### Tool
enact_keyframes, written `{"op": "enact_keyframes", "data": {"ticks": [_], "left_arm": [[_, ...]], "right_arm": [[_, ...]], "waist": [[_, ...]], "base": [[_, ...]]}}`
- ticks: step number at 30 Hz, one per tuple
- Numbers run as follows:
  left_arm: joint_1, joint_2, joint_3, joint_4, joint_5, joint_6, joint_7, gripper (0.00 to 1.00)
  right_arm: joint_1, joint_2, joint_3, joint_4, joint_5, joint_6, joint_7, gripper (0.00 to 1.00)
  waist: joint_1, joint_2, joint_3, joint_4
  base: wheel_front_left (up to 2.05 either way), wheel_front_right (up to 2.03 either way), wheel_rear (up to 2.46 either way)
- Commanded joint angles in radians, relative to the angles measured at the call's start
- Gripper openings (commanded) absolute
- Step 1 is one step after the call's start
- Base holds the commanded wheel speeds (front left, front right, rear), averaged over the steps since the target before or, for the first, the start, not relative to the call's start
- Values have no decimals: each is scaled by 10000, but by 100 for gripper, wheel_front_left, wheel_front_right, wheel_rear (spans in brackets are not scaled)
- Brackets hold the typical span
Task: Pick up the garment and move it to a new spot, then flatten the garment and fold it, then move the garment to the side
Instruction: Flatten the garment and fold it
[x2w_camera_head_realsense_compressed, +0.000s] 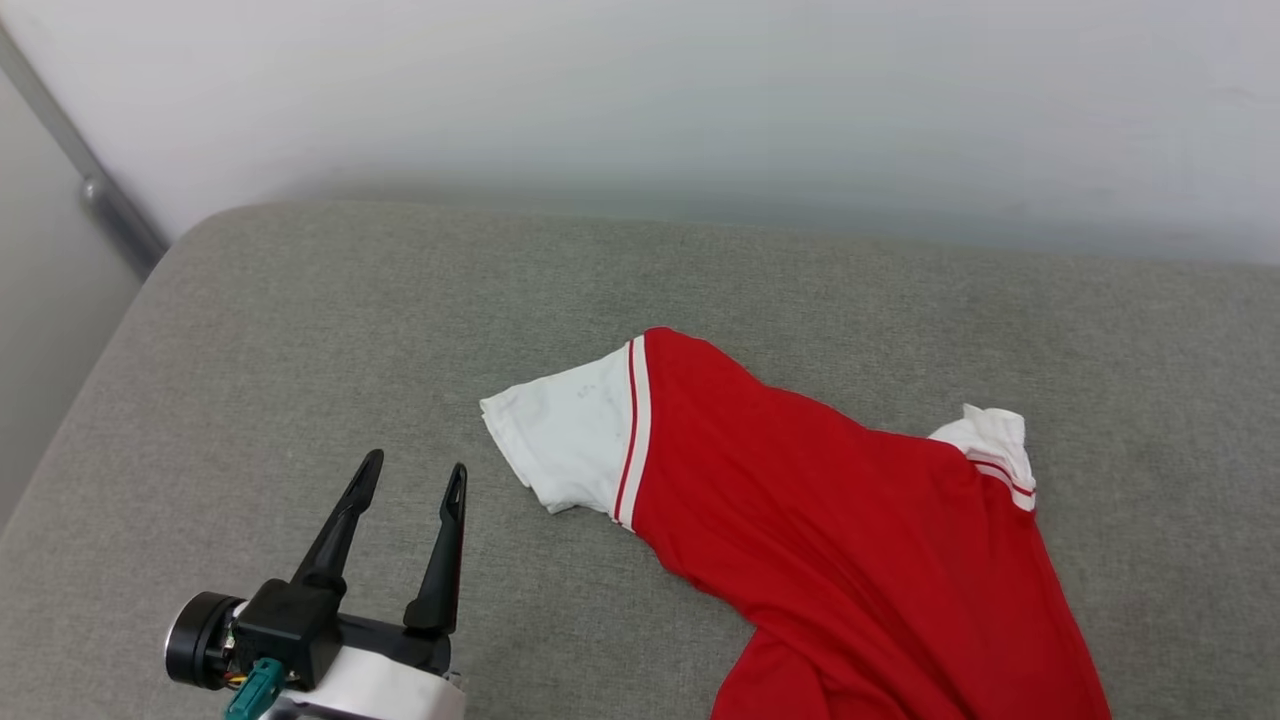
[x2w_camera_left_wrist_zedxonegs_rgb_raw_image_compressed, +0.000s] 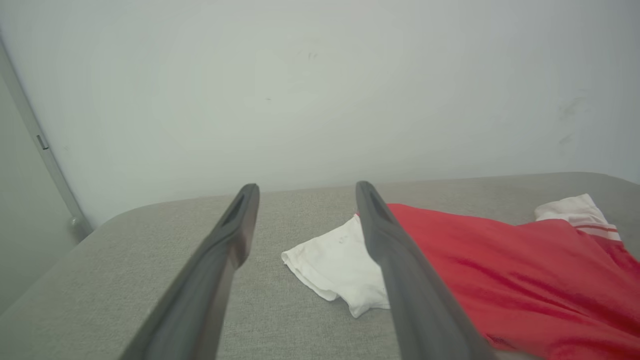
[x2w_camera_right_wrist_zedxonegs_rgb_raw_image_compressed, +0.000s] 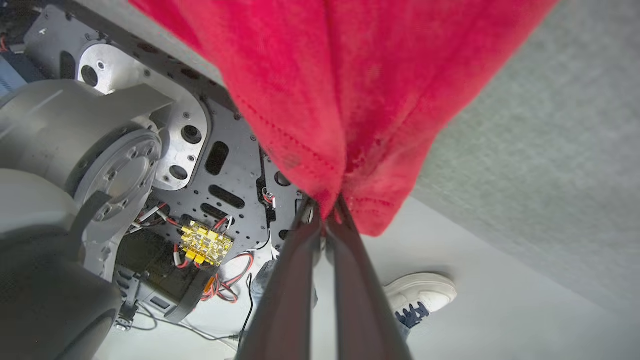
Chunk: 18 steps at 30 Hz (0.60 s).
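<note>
Head view: left gripper (x2w_camera_head_realsense_compressed: 414, 463) is hovering over the grey cushion (x2w_camera_head_realsense_compressed: 300, 340), fingers standing wide apart, holding nothing. The shirt (x2w_camera_head_realsense_compressed: 850, 520) is lying to their right, not touching.

Left wrist view: the shirt's white sleeve (x2w_camera_left_wrist_zedxonegs_rgb_raw_image_compressed: 335, 260) is lying beyond the wide fingers (x2w_camera_left_wrist_zedxonegs_rgb_raw_image_compressed: 230, 240).

Right wrist view: right gripper (x2w_camera_right_wrist_zedxonegs_rgb_raw_image_compressed: 325, 212) is pinching the shirt's red hem (x2w_camera_right_wrist_zedxonegs_rgb_raw_image_compressed: 350, 100), fingers nearly together; a person's shoe (x2w_camera_right_wrist_zedxonegs_rgb_raw_image_compressed: 420, 290) is showing below.

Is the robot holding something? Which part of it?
Yes. The right pincer is shut on the garment, pinching a bunched bit of its red stitched edge. The left pincer is open and holds nothing.
</note>
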Motion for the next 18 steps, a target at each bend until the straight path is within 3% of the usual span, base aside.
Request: {"op": "enact_keyframes", "data": {"ticks": [1,9,14,18], "left_arm": [[-29,-8,83,7,52,-39,-25,100],[-128,-75,195,-61,66,-62,-25,100],[-298,-142,124,-126,95,-82,-25,100],[-605,-195,-77,-125,107,-116,-25,100]], "right_arm": [[-57,166,-202,-103,-149,-6,-173,100],[-1384,916,-1449,-1457,91,-5,-310,100],[-3035,1116,-2022,-2479,217,-5,671,100],[-4921,1522,-2084,-2185,197,-5,1769,100]], "waist": [[0,0,-12,-77],[0,0,80,-286],[0,0,358,-222],[0,0,828,60]], "base": [[0,0,0],[0,0,0],[0,0,0],[0,0,0]]}}
